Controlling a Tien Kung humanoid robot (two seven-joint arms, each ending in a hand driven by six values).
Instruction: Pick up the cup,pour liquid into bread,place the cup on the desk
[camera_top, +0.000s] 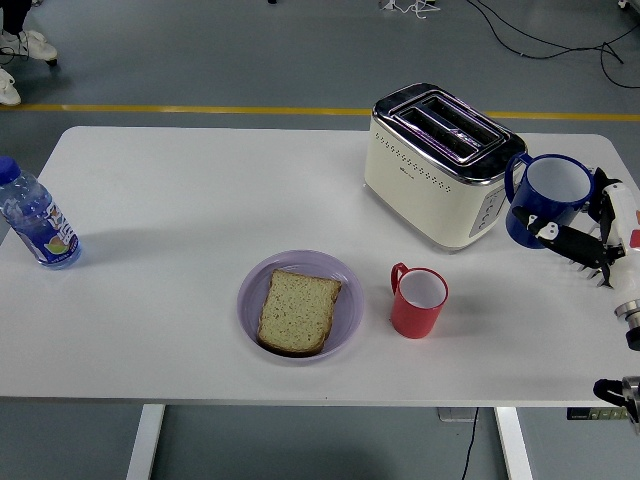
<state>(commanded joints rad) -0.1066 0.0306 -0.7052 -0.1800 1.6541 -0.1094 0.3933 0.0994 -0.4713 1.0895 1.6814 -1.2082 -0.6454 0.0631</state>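
Right hand (590, 235) grasping blue cup (548, 198), upright, just right of toaster (440, 165). Bread (298, 310) on purple plate (345, 290), front-left of toaster; red cup (418, 300) in front.

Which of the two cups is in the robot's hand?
The blue cup, gripped by the right hand beside the toaster; the red cup stands free.
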